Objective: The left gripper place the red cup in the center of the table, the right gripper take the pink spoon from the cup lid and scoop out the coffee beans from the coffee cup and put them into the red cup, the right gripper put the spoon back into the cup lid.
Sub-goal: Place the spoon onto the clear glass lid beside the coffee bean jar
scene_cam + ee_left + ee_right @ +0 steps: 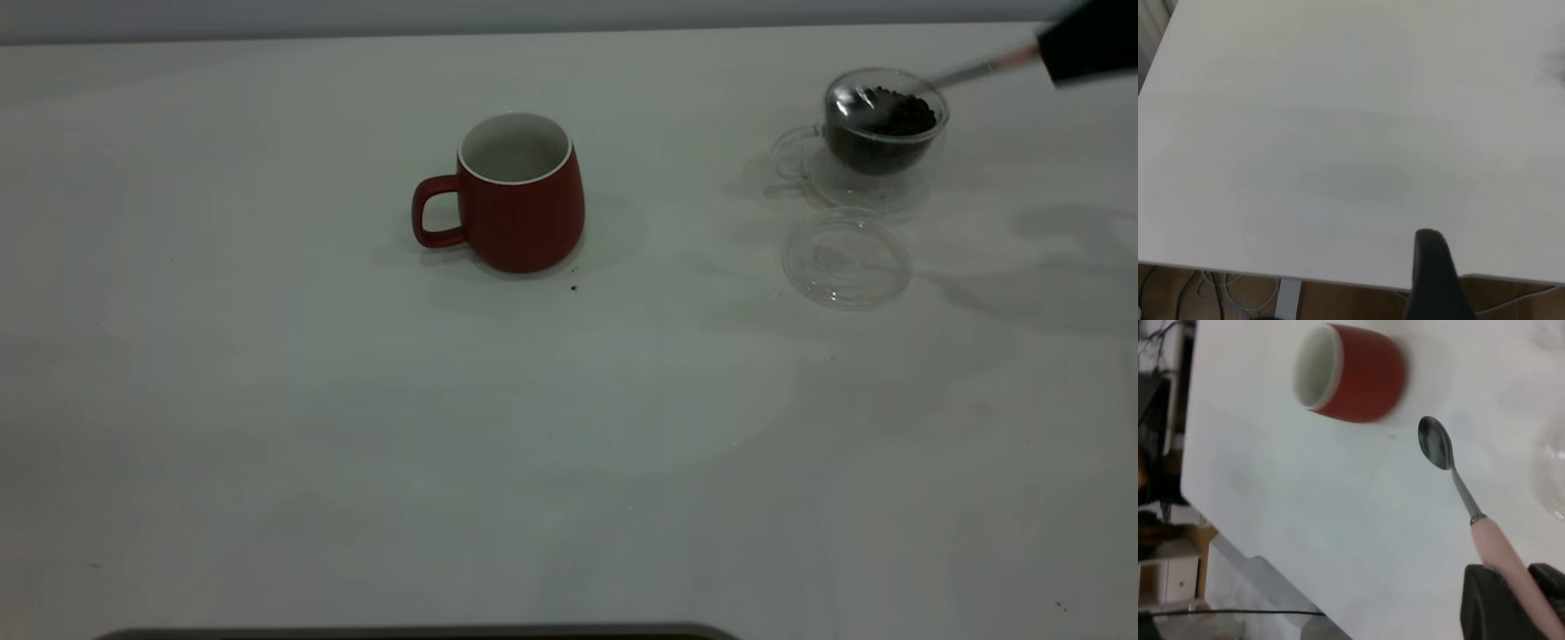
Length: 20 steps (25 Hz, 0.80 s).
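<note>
The red cup stands upright near the middle of the table, its handle pointing left and its white inside bare. My right gripper, at the far right, is shut on the pink handle of the pink spoon. In the exterior view the spoon's bowl hovers at the rim of the coffee cup, over the coffee beans. The bowl looks empty. The clear cup lid lies bare just in front of the coffee cup. Of my left gripper only one black finger shows, over the table's edge.
A few dark specks lie by the red cup's base. A table edge with cables and floor below it shows in the left wrist view. A dark strip runs along the table's near edge.
</note>
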Tool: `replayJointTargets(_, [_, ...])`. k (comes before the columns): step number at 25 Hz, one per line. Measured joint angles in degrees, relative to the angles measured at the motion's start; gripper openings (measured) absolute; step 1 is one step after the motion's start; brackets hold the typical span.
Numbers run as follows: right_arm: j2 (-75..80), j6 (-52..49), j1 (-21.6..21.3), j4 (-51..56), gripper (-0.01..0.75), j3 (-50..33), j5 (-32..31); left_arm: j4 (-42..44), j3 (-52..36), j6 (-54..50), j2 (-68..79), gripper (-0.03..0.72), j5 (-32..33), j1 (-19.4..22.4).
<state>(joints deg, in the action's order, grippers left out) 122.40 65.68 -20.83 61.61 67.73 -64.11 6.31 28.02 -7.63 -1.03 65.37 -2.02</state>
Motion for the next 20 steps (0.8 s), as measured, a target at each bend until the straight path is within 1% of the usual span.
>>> replayJointTargets(2, [1.11, 0.27, -1.57, 0.15, 0.101, -1.21, 0.9, 0.0, 0.0, 0.0, 0.0, 0.538, 0.0, 0.0])
replayJointTargets(4, [2.54, 0.27, -2.05, 0.38, 0.101, -1.3, 1.27, 0.0, 0.0, 0.0, 0.0, 0.538, 0.0, 0.0])
replayJointTargets(9, [8.02, 0.27, -2.04, 0.78, 0.101, -1.3, 2.47, 0.0, 0.0, 0.16, 0.0, 0.538, 0.0, 0.0])
replayJointTargets(14, [11.8, 0.37, -2.04, 2.21, 0.101, -1.3, 7.8, 0.0, 0.0, 0.11, 0.0, 0.538, 0.0, 0.0])
replayJointTargets(20, [15.05, 2.19, -2.04, 7.01, 0.101, -1.3, 9.0, 0.0, 0.0, 0.11, 0.0, 0.538, 0.0, 0.0])
